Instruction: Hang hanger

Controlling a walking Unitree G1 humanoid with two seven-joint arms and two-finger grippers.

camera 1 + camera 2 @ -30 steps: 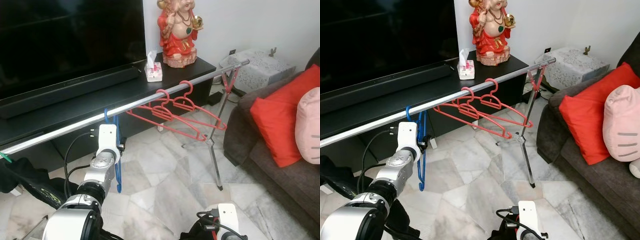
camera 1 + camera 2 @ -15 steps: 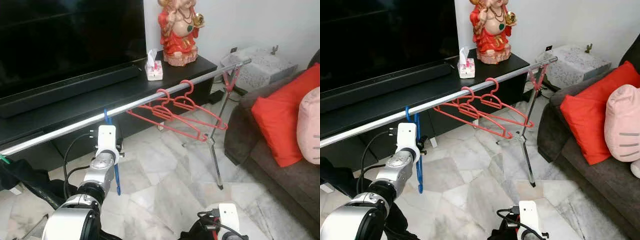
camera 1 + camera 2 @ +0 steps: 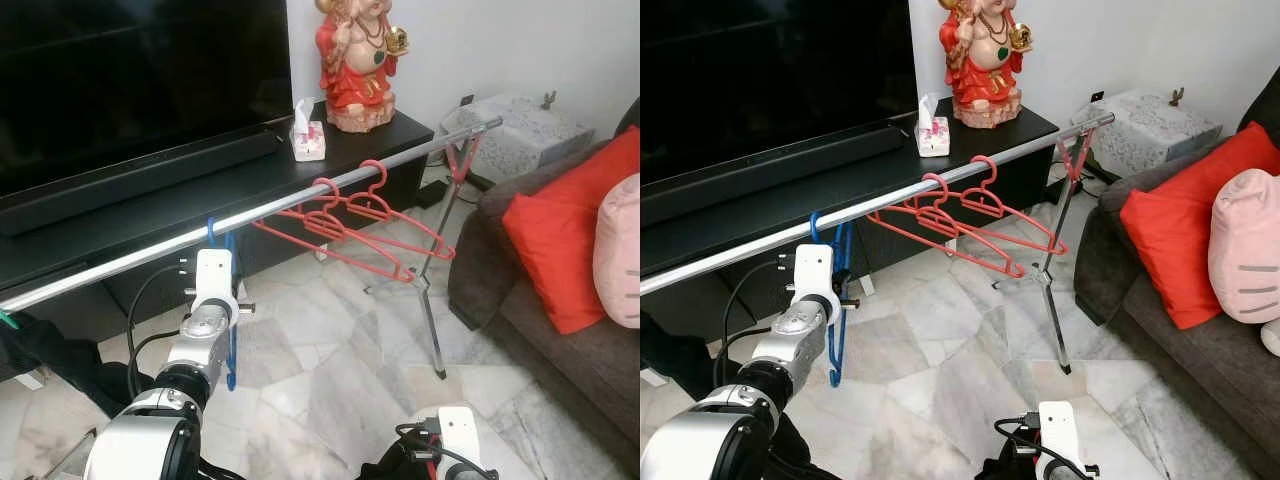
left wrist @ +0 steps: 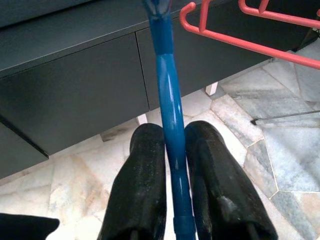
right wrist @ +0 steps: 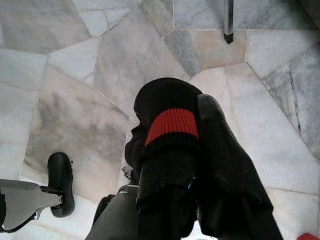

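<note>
Marble floor (image 3: 330, 370) runs under a silver clothes rail (image 3: 300, 197) before the TV table (image 3: 120, 225). To finish well, I judge the left claw (image 4: 172, 150) should let go only once the hook sits fully over the rail, then draw straight back. Clenched on the blue hanger (image 4: 167, 95), its fingers (image 4: 142, 190) flank the stem; the hook (image 3: 816, 226) rests on the rail, apart from the red hangers (image 3: 345, 215). Low down, the right claw (image 5: 192, 155) grips a black-and-red cloth (image 5: 170, 125).

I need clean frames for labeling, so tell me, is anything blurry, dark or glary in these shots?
Eye views: sharp and evenly lit, though the TV is a dark mass. Left wrist view: the left pincer and blue hanger are sharp. Right wrist view: the right pincer, holding a black sock with a red stripe, is clear.
</note>
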